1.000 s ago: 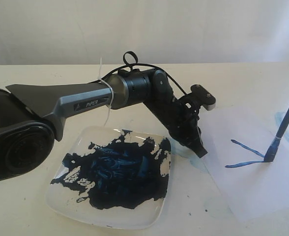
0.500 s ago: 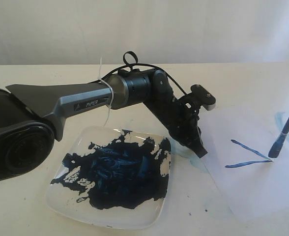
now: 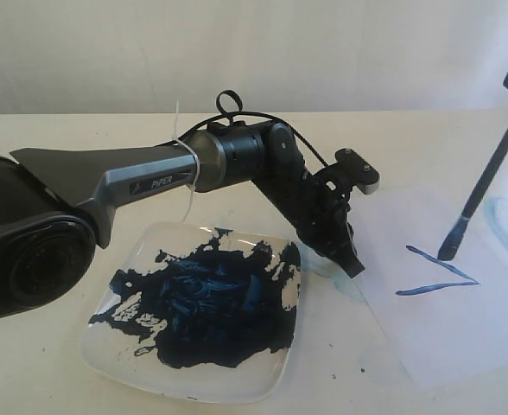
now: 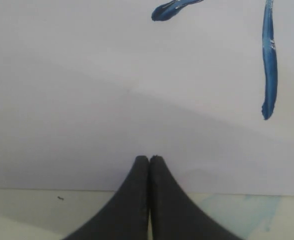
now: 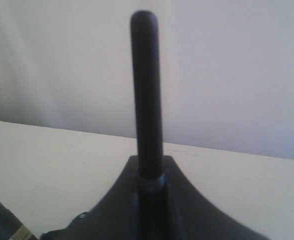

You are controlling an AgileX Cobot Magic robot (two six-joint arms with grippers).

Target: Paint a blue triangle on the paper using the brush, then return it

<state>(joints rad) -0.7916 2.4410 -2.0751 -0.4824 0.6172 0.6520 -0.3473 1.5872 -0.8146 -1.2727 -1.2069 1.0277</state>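
On the left I see the plate (image 3: 107, 347), covered with dark blue paint. Beside it my left gripper (image 3: 354, 268) is clenched on nothing, its tips at the edge of the paper (image 3: 444, 346). Two blue strokes (image 3: 434, 287) lie on this sheet. My right gripper (image 5: 149, 167) grasps the brush (image 3: 483, 186), which is tilted, its tip near the upper stroke.

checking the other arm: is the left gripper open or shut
Shut: the fingers of the left gripper meet with no gap, nothing between them.
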